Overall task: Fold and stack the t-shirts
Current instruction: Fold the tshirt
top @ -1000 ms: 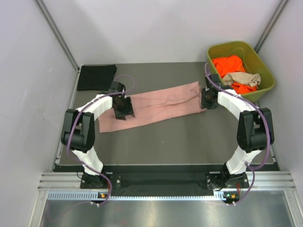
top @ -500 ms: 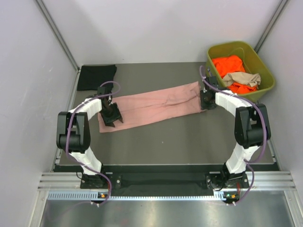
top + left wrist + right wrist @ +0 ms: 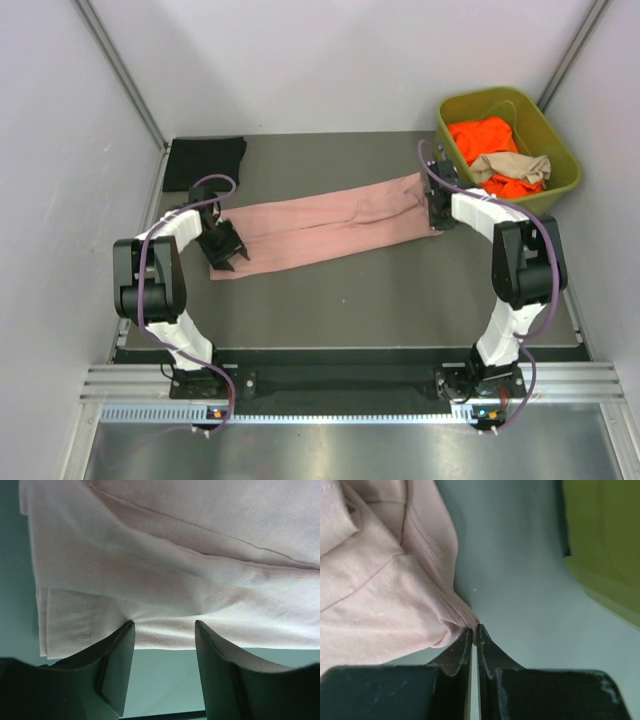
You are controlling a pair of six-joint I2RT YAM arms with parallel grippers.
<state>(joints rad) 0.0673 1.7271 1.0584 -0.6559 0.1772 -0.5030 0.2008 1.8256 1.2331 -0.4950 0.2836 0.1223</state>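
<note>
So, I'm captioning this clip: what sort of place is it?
Probably a lab test cell, not a home: plain white panel walls enclose a dark table, and the left arm and right arm are bolted to a metal rail.

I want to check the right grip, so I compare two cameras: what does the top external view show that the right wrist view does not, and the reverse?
Only the top view: the black shirt at the back left, the orange shirt and tan shirt inside the olive bin, and the left gripper at the left end of the pink shirt. Only the right wrist view: the right gripper with jaws shut, pinching a fold at that shirt's edge. Both: the pink shirt, the olive bin, the grey table.
</note>
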